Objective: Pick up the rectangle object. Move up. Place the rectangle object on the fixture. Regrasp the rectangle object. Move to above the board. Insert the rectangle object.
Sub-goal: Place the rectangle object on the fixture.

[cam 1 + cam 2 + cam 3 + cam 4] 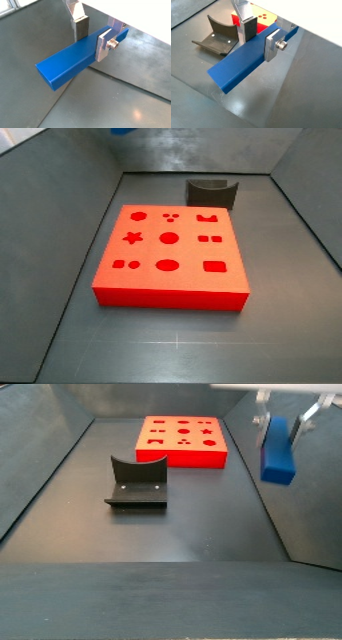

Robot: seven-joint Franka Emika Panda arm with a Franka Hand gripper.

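The claw [93,35] hangs high above the dark grey floor [187,524], its silver plate fingers [272,46] closed on the long, slim blue rectangular bar [241,65], which it holds near one end, clear of everything below. Gripped so far from its middle, the bar may well tilt or slide between the pads on the way down to the small dark grey notched fixture [136,484] and land crooked. The thick bright red board [171,256] lies apart, its shaped holes all unfilled.
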